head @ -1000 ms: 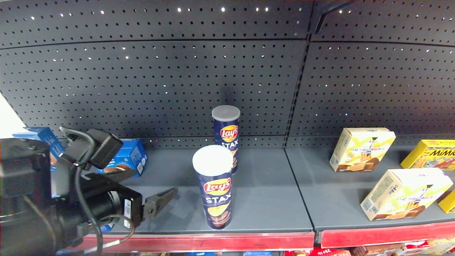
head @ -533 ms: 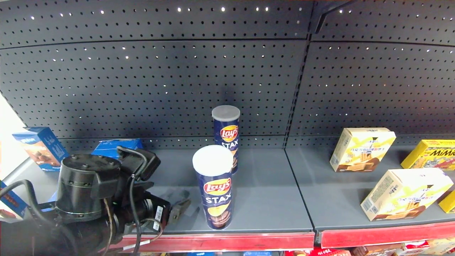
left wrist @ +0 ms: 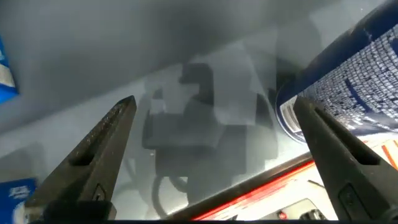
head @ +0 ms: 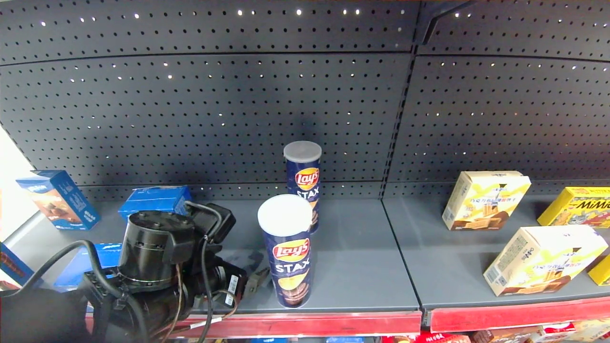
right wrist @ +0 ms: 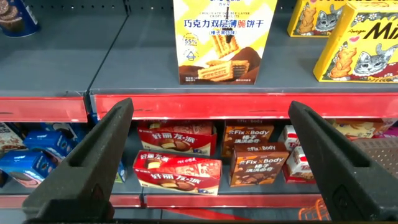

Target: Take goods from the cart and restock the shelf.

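The left gripper [head: 257,280] sat low at the shelf's [head: 362,267] front edge, fingers spread and empty, just beside the upright front chip can [head: 288,247], probably set label-out for shoppers. A second can [head: 303,183] stood behind it, making a row. The right gripper [right wrist: 211,107] gaped empty before a biscuit box [right wrist: 224,40].

Left gripper [left wrist: 214,107] splayed wide, seemingly angled downward; right gripper [right wrist: 210,107] splayed wide too.

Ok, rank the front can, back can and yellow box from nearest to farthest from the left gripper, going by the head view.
1. front can: just beside the left gripper, at the front.
2. back can: behind the front can, deeper in.
3. yellow box: far right, at the back.
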Tool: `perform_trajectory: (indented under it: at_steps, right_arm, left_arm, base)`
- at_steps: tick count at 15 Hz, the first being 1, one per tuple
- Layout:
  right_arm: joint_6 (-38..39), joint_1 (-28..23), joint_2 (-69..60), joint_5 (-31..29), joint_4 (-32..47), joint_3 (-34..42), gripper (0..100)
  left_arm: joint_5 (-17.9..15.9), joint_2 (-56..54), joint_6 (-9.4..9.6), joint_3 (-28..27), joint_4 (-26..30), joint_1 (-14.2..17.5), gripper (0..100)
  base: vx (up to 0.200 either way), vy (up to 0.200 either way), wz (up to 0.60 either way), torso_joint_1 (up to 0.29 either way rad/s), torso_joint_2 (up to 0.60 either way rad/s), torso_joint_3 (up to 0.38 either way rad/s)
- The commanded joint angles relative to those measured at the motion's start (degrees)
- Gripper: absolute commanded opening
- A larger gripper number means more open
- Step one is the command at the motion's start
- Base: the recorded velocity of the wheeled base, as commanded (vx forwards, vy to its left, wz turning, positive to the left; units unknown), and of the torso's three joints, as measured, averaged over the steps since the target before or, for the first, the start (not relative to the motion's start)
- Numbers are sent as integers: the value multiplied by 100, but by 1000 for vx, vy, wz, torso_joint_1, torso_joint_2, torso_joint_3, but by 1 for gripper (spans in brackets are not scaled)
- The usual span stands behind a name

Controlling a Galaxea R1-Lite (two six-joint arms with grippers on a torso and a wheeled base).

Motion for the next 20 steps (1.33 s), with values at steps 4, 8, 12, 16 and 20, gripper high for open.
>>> perform_trajectory:
  at_steps: [4,8,12,16,20]
  right_arm:
    - [-3,0,7,3,4,0,100]
    - [-3,0,7,3,4,0,100]
    - [-3,0,7,3,-5,0,100]
    - [-3,0,7,3,4,0,100]
    - [-3,0,7,3,-5,0,100]
  left_arm:
    - [-14,247,0,-149,-222,-110,100]
    - [-5,317,18,-210,-231,-242,100]
    - [4,326,18,-201,-231,-269,100]
    - [179,-96,229,-193,-240,118,100]
    - [74,-1239,773,-500,-161,971,100]
  base:
    - [0,0,0,0,0,0]
    - [0,0,0,0,0,0]
    - [0,0,0,0,0,0]
    - [0,0,0,0,0,0]
    - [0,0,0,0,0,0]
